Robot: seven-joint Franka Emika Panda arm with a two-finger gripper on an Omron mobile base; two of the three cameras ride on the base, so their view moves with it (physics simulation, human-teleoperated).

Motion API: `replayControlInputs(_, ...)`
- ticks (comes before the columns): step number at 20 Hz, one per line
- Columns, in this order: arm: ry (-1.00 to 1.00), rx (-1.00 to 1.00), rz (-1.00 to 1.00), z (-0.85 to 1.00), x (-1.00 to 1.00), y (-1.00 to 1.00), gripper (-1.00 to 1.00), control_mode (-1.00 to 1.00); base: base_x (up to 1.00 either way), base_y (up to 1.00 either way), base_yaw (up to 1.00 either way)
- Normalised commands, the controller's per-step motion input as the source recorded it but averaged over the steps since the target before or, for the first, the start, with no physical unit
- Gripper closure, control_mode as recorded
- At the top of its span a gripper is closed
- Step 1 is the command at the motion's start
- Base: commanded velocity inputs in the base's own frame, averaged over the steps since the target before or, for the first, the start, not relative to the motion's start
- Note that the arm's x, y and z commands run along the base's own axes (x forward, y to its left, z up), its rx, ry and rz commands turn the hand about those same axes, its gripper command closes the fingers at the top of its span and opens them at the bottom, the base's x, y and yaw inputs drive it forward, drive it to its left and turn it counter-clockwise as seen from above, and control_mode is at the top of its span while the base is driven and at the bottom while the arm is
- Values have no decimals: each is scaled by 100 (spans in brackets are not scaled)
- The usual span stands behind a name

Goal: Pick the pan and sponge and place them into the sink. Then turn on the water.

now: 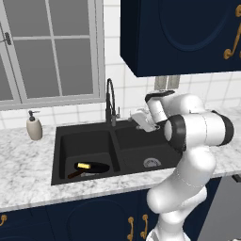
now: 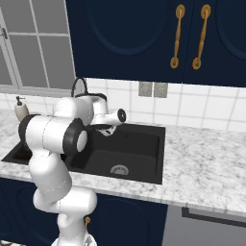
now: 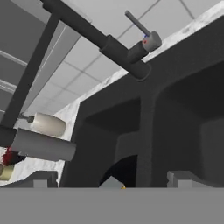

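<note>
left base view: the black sink (image 1: 63,141) is set into a marble bench (image 1: 23,162) under a window (image 1: 47,47). the pan (image 1: 92,167) lies in the left basin, its brownish handle pointing toward the front left corner, and the yellow sponge (image 1: 84,165) rests on it. the jaws (image 1: 141,121) hang above the back of the right basin, just right of the tall dark faucet (image 1: 110,101); whether they are spread or pressed together cannot be told here. a beige soap dispenser (image 1: 34,127) stands on the bench left of the sink.

right base view: the white arm covers much of the left basin; the right basin's silver drain (image 2: 119,169) shows. the faucet's arch rises behind the arm.

hand view: the view is rolled. the faucet's neck and its small side lever (image 3: 142,33) lie close ahead, the soap dispenser beyond. the finger tips (image 3: 181,178) stand apart, pinching nothing.
</note>
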Motion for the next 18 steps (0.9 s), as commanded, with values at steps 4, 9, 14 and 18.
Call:
replayControlInputs(4,0,7,0,-20,55,0,-100,-100,0,0,0)
replayControlInputs(9,0,4,-1,-15,48,0,-100,-100,0,0,0)
replayControlInputs(14,0,0,-3,-17,56,12,-100,-100,0,0,0)
replayControlInputs(18,0,0,-2,-17,48,21,-100,-100,0,0,0)
